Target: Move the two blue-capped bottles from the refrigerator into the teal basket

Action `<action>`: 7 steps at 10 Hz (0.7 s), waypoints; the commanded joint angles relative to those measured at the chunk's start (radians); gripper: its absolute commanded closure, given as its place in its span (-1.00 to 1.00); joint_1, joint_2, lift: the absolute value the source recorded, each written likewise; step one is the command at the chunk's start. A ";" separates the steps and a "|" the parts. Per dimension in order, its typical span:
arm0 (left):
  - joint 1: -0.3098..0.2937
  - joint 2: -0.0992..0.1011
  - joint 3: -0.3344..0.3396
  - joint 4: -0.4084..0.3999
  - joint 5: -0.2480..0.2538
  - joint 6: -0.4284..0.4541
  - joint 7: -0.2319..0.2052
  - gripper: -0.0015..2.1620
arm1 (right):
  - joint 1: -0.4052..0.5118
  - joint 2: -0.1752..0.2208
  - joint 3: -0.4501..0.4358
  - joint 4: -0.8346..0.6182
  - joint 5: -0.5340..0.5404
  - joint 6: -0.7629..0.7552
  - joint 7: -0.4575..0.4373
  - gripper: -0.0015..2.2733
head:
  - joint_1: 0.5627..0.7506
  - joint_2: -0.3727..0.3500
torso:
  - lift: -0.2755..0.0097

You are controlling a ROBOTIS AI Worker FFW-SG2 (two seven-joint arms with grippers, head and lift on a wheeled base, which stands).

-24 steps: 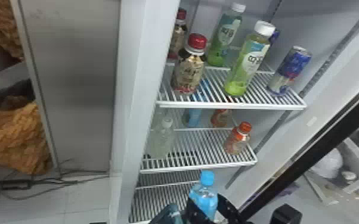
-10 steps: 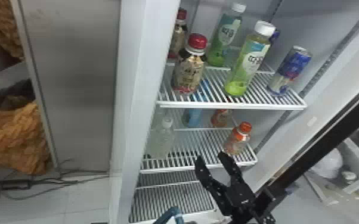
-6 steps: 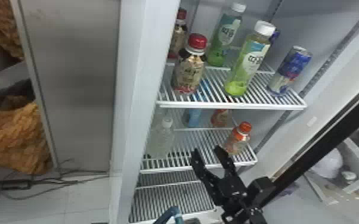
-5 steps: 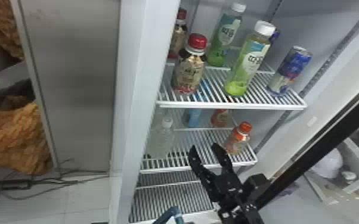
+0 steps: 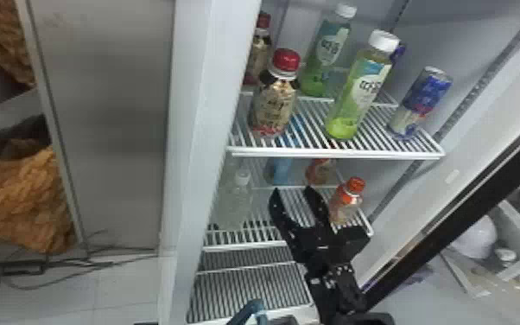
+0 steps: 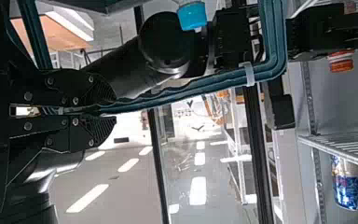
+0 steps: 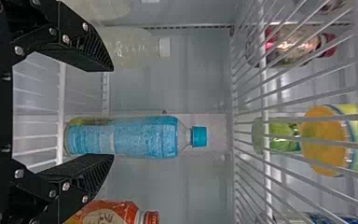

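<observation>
Blue-capped bottle (image 7: 147, 136) is slim and clear-necked, with a wide light-blue wrap and a bright blue cap, standing upright toward the back of the middle shelf (image 5: 246, 247) in the fridge. A second blue cap (image 6: 192, 17), on a clear neck, shows in the left wrist view near the teal basket (image 6: 168, 95). Right gripper (image 5: 292, 189) reaches in over the middle shelf, fingers spread apart with nothing between the pads, just beside an orange-capped bottle (image 5: 346, 201); in the right wrist view the blue bottle is ahead of the right gripper (image 7: 113, 113), nearer one finger's line than the other. Left gripper (image 6: 114, 111) has its fingers together, clamped on the basket's teal handle. In the head view the upper shelf (image 5: 337, 154) partly covers the blue bottle, bits of blue showing through the wires, and the basket's handle is cut by the bottom edge. The second blue cap's bottle is cut off at the left wrist view's border; can't tell whether it sits inside the basket.
</observation>
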 commanded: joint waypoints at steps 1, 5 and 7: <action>0.000 0.000 -0.001 0.002 0.000 0.000 0.000 0.01 | -0.046 0.000 0.000 0.056 0.019 -0.002 -0.012 -0.65 | 0.41 -0.94 | -0.13; -0.012 0.005 -0.012 0.007 0.009 0.000 -0.001 0.01 | -0.159 -0.008 0.032 0.198 0.036 -0.007 -0.075 -0.71 | 0.41 -0.94 | -0.13; -0.015 0.005 -0.013 0.012 0.014 0.000 0.000 0.01 | -0.200 -0.014 0.053 0.237 0.039 -0.022 -0.104 -0.74 | 0.41 -0.94 | -0.13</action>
